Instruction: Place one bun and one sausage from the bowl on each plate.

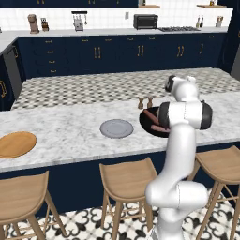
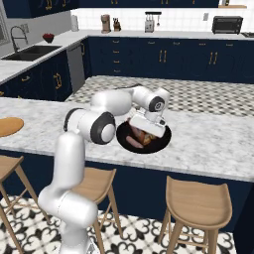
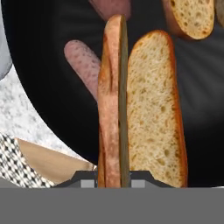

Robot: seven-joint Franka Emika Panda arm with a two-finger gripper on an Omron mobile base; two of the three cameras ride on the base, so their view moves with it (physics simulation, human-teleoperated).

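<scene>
Black bowl (image 1: 149, 123) sits on the marble counter (image 1: 70, 136), grey plate (image 1: 116, 128) just left of it, wooden plate (image 1: 16, 144) far left. Right base view: end effector (image 2: 147, 133) down inside the bowl. Hand view: closed on a bun half, another (image 3: 154, 109) touching alongside.

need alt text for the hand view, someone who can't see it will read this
Close-up down into the black bowl: the tool is shut on a bun half running up the middle. A cut bun lies right beside it, a sausage to the left, and another bun at the top right.
</scene>
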